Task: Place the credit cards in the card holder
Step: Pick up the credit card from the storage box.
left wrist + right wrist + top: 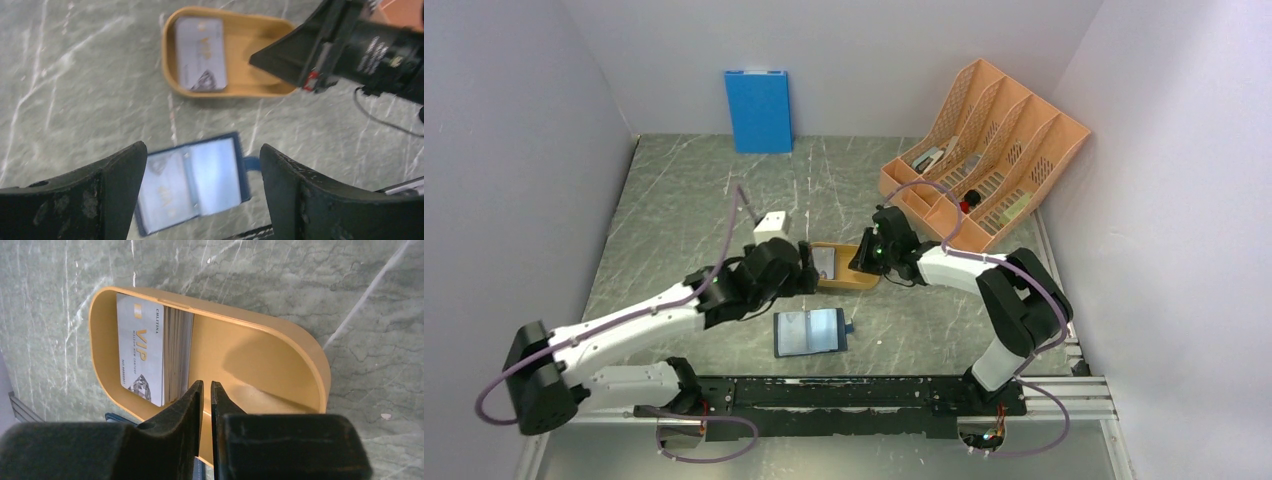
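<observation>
The thin, stiff, probably slippery grey-silver credit cards lie stacked in the shallow orange oval tray, best pinched by an edge; the right gripper is nearly closed and empty, the left gripper wide open near the open navy card holder.

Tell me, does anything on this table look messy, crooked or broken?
Nothing stands out. The credit cards sit stacked at one end of the orange tray, the card holder lies open and flat on the table nearby, and nothing looks spilled or damaged.
</observation>
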Action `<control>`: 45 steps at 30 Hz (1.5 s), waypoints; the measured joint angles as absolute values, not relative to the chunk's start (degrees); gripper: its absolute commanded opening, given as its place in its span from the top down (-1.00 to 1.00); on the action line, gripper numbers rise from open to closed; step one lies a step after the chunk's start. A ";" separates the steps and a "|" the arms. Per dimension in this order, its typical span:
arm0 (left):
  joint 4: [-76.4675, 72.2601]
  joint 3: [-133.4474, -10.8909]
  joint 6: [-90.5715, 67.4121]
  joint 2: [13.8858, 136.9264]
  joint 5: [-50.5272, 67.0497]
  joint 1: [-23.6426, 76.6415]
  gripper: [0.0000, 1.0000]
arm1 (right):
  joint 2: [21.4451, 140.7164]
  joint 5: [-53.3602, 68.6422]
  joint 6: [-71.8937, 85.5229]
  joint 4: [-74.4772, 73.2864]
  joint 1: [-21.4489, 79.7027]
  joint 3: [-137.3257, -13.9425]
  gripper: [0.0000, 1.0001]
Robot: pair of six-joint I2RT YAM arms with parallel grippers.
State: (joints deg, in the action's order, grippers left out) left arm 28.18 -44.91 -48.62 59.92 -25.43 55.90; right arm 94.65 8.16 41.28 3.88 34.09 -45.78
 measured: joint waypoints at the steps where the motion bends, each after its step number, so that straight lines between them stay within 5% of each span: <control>1: 27.07 -47.20 -47.75 62.72 -25.47 55.72 -0.47 | 94.39 7.81 41.21 3.27 34.09 -46.11 0.72; 9: 25.32 -59.61 -42.74 82.59 -26.09 52.75 0.87 | 94.32 6.26 40.64 -0.56 34.09 -47.92 0.79; 45: 26.74 -68.05 -34.24 106.00 -25.89 46.94 0.90 | 97.73 8.47 41.17 1.41 34.09 -47.75 0.86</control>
